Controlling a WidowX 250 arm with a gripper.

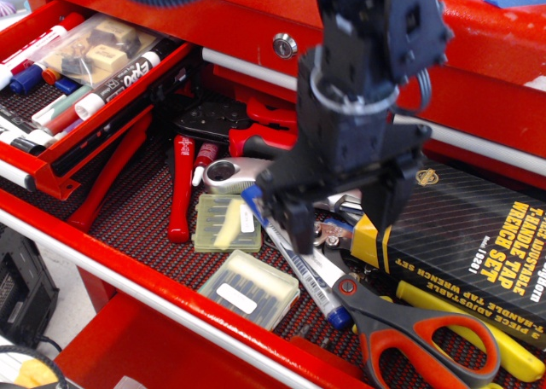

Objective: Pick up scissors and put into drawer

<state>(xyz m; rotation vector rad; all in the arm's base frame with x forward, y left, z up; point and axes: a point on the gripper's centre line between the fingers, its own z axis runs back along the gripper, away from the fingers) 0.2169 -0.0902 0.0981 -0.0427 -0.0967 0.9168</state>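
The scissors lie flat at the front right of the open red drawer. Their orange-red and dark grey handles point to the right and the silver blades run up to the left over a blue pen. My gripper hangs open and empty over the middle of the drawer. It is just above and behind the scissors' red pivot. Its left finger stands over the blades and pen. It hides part of the blades.
A black and yellow tap wrench box lies right of the gripper. A chrome tool, red-handled pliers, two clear bit cases and a yellow-handled tool fill the drawer. A smaller open drawer of markers is at the upper left.
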